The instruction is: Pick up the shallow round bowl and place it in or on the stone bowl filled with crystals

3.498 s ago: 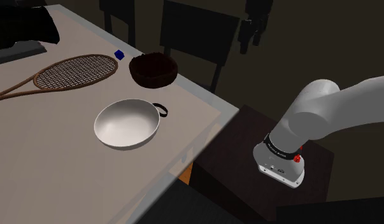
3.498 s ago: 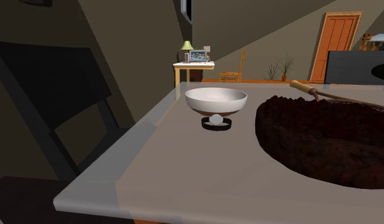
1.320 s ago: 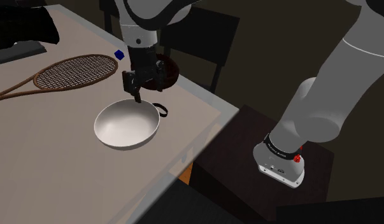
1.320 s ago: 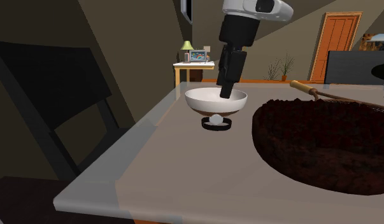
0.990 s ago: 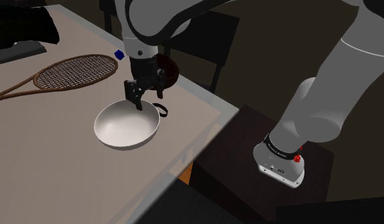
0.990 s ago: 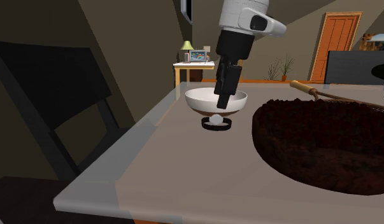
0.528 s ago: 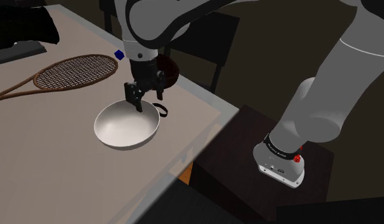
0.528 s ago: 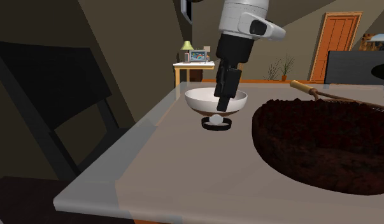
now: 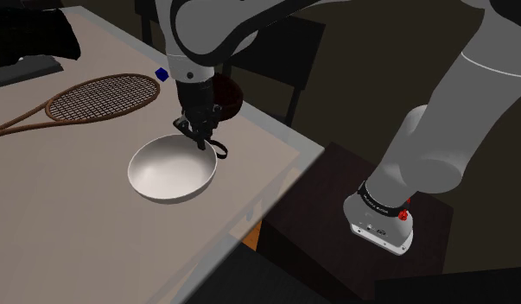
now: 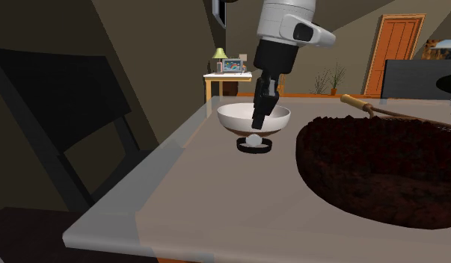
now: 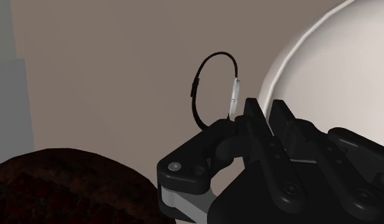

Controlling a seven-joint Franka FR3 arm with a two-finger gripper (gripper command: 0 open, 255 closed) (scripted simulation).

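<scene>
- Gripper state: my gripper is closed on the rim of the white shallow bowl. In the wrist view the two fingers stand close together, with the rim running in between them.
- Bowl location: the bowl sits upright on the counter. In the shoulder view, the grip point is at about 1 o'clock on the rim.
- Reason for the hold: I judge the bowl too wide to span, so I pinch its wall with one finger inside and one outside.
- Target: the dark stone bowl stands near the white bowl, at 1 o'clock from it. Gripping on that side should keep the carry short. I cannot make out its crystals.
- Obstruction: a black ring lies flat just beside the rim at 2 o'clock, close to my outer finger. I cannot tell whether they touch.
- Edges: the counter edge runs along the bowl's 3 to 5 o'clock side. A one-sided grip may let the bowl tilt, so lift vertically before any traverse.
- Open room: the racket at 10 o'clock and the small blue cube at 12 o'clock are well apart from the route.
</scene>
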